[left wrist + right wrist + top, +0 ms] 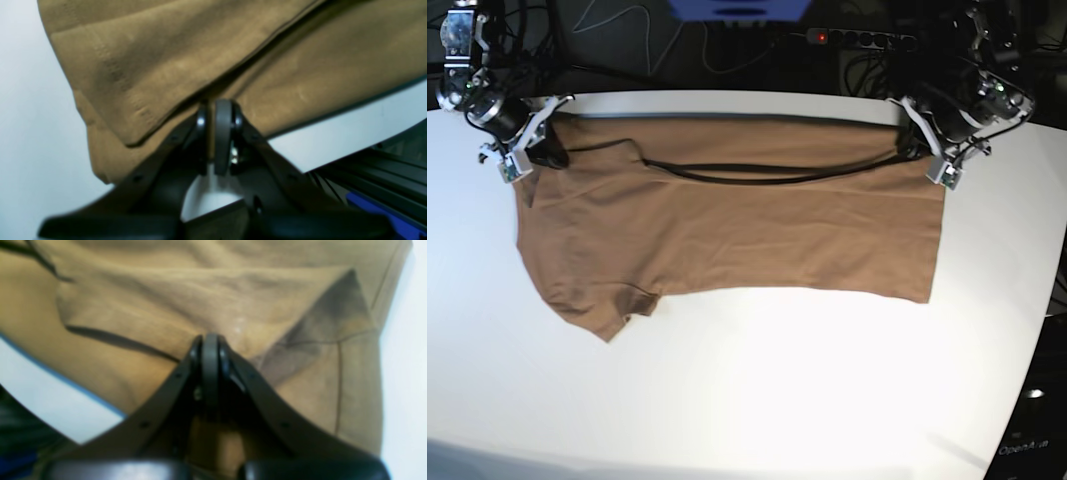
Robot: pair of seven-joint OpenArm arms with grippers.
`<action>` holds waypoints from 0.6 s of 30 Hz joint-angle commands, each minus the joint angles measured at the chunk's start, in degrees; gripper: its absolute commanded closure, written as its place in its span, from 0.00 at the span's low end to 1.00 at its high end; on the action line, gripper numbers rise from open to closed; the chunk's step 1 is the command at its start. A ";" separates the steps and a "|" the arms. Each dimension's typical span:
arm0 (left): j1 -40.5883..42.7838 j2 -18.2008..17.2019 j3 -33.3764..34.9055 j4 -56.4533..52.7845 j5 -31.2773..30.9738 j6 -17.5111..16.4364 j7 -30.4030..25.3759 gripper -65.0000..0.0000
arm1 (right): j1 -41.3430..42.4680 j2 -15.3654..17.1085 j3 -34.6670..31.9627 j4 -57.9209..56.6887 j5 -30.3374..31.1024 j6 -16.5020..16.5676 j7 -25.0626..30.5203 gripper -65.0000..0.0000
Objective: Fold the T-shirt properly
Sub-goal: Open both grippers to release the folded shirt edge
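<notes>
1. Your T-shirt (727,235) lies spread across the far half of the white counter (757,400), tan-brown, folded lengthwise so a doubled edge runs along the far side, near the counter's rear rim.
2. One short sleeve (602,310) sticks out toward you at the base view's left; the straight hem end sits at that view's right.
3. A dark gap shows between the upper layer and the lower one along the far edge, sagging in a shallow curve between the two arms.
4. Your left tool (217,133) is at the hem corner, on the base view's right. Its jaws are clamped together on the T-shirt's edge, cloth draped just above the tips in the wrist view.
5. Your right tool (210,366) is at the shoulder end, on the base view's left. Its jaws are pressed together on the T-shirt too, with folds of cloth bunched around the tips.
6. Behind the counter you have cables and a power strip (862,38) with a red light.
</notes>
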 commanded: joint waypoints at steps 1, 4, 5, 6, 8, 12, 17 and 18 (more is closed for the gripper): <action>-0.51 -0.78 -0.49 0.05 2.65 0.75 2.54 0.95 | -1.05 0.76 0.83 0.75 -3.46 -0.65 -3.83 0.99; -1.03 -0.78 -0.49 -0.30 2.65 0.75 2.81 0.95 | -1.22 0.76 1.36 2.69 -3.46 -0.65 -3.92 0.99; -1.03 -0.78 -0.49 -0.12 2.65 0.75 2.81 0.95 | -1.14 0.84 1.36 2.86 -3.46 -0.65 -4.01 0.99; -1.03 -0.78 -0.32 0.05 2.65 0.75 2.81 0.95 | -1.05 0.93 1.36 2.86 -3.46 -0.65 -4.01 0.99; -1.03 -0.78 -0.32 0.05 2.65 0.75 2.90 0.95 | -0.96 0.93 1.36 2.86 -3.46 -0.65 -4.01 0.99; -0.86 -0.69 -0.32 0.05 2.65 0.75 2.90 0.95 | -0.17 1.02 1.36 2.95 -3.46 -0.65 -3.92 0.99; -0.59 -0.69 -0.32 0.05 2.65 0.75 2.90 0.95 | -0.08 1.63 1.36 3.04 -3.46 -0.65 -3.48 0.99; -0.59 -0.69 -0.32 0.05 2.65 0.75 2.90 0.95 | -0.08 1.72 1.36 3.04 -3.46 -0.65 -3.39 0.99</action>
